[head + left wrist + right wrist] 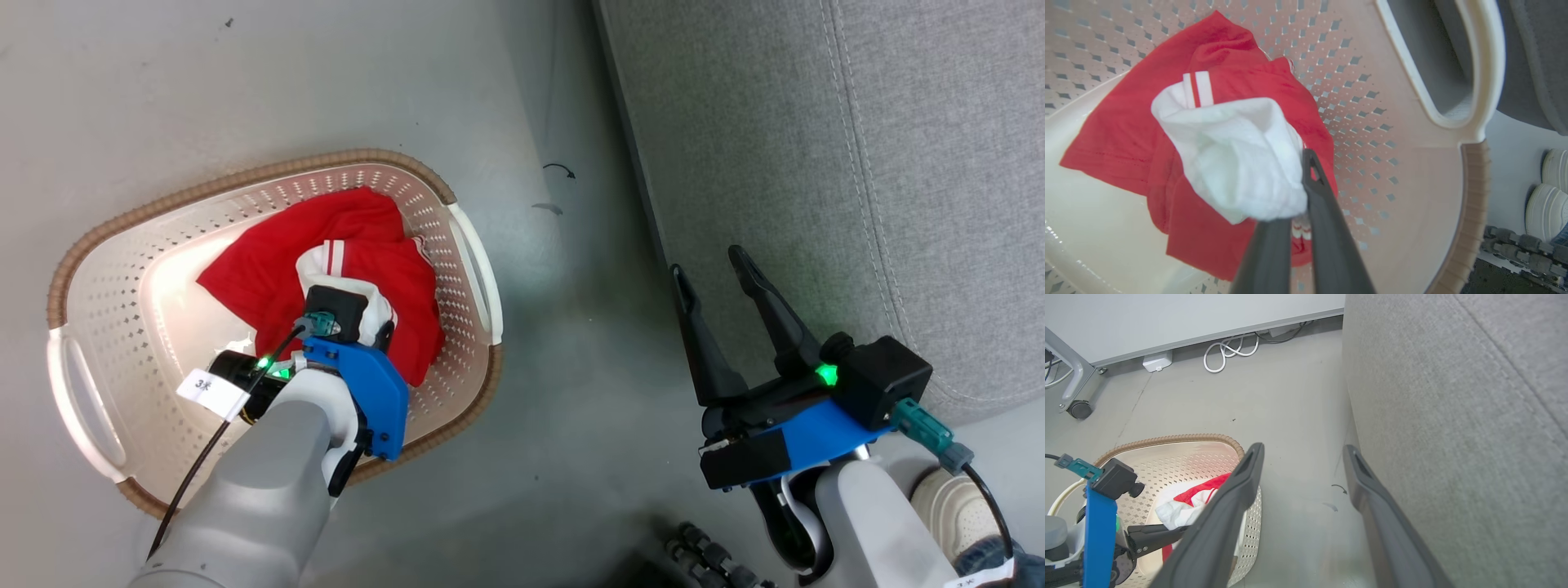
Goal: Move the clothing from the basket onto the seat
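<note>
L pincer [1300,212], close up, clamped on white fold of clothing [1126,122], down in basket [1412,102]. Seat [816,163] lies to my right, across floor [571,367]; R pincer [709,265], fingers apart, hangs nearer it.

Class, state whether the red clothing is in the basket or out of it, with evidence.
In: the clothing lies bunched within the walls of the basket, the left hand shut on its white part.

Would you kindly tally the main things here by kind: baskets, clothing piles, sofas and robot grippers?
Basket: 1
Clothing pile: 1
Sofa: 1
Grippers: 2, left gripper and right gripper
Total: 5
</note>
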Controlling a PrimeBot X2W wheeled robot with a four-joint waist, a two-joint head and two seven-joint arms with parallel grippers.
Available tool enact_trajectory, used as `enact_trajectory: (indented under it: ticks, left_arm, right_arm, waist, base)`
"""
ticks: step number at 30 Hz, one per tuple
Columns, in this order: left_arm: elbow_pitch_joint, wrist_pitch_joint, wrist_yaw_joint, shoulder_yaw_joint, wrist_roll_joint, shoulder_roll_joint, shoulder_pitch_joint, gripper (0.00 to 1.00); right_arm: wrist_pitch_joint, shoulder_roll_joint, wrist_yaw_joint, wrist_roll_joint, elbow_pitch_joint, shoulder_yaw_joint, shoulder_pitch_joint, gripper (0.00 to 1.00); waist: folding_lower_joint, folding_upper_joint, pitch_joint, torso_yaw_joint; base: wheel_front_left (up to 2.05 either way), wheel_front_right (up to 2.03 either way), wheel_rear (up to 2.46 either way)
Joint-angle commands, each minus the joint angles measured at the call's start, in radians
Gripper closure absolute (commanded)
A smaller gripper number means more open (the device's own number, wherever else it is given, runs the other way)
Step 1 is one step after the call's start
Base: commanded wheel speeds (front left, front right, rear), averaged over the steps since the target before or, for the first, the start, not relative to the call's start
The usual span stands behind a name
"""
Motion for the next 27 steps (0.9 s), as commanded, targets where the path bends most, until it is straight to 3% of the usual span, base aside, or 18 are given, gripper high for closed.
enact_trajectory:
  ticks: [1,9,27]
  left_arm:
    - [0.003,-0.003,-0.005,0.0,-0.007,-0.002,-0.011,1.0]
    - [-0.001,-0.023,-0.005,-0.005,-0.032,-0.016,0.013,1.0]
    - [-0.112,-0.12,-0.005,-0.06,-0.083,-0.029,0.092,1.0]
  right_arm:
    - [-0.002,0.001,0.0,-0.007,0.001,-0.001,-0.013,0.0]
    - [0.005,0.001,0.0,-0.014,0.014,-0.001,-0.014,0.0]
    - [0.072,0.0,0.0,-0.093,0.046,-0.035,0.058,0.0]
  waist:
    - [0.0,0.0,-0.004,0.003]
    - [0.0,0.0,-0.065,0.038]
    - [0.0,0.0,-0.393,0.187]
  base:
    - [0.0,0.0,0.0]
    - [0.0,0.0,0.0]
    - [0.0,0.0,0.0]
